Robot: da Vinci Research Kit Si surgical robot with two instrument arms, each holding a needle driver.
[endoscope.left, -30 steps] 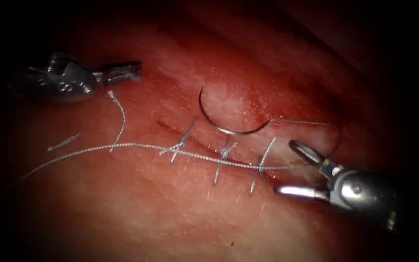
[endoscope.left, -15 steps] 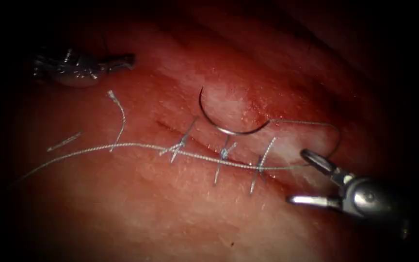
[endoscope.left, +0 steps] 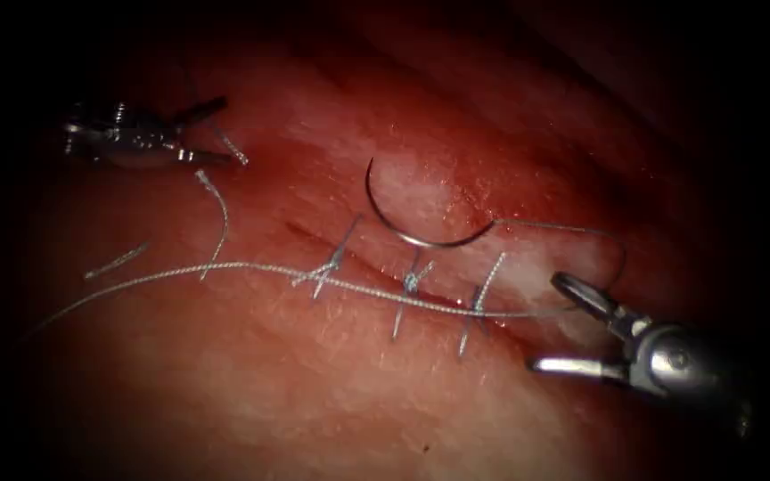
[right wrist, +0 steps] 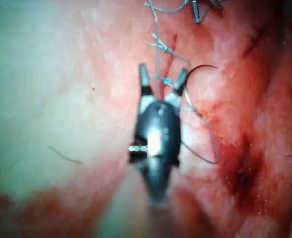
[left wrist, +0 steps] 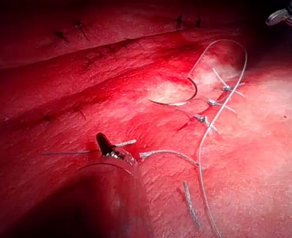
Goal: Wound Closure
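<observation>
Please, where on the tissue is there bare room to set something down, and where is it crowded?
Bare tissue lies below the long thread, left of the open right claw, which holds nothing. Another free patch lies above the needle, which rests loose on the tissue beyond the cut. Crowded: the stitched cut, and the cut ends of thread by the open, empty left claw.

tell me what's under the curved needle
Bare tissue: the needle lies loose on it above the stitched cut, thread trailing from one end. Neither end effector holds it.
</observation>
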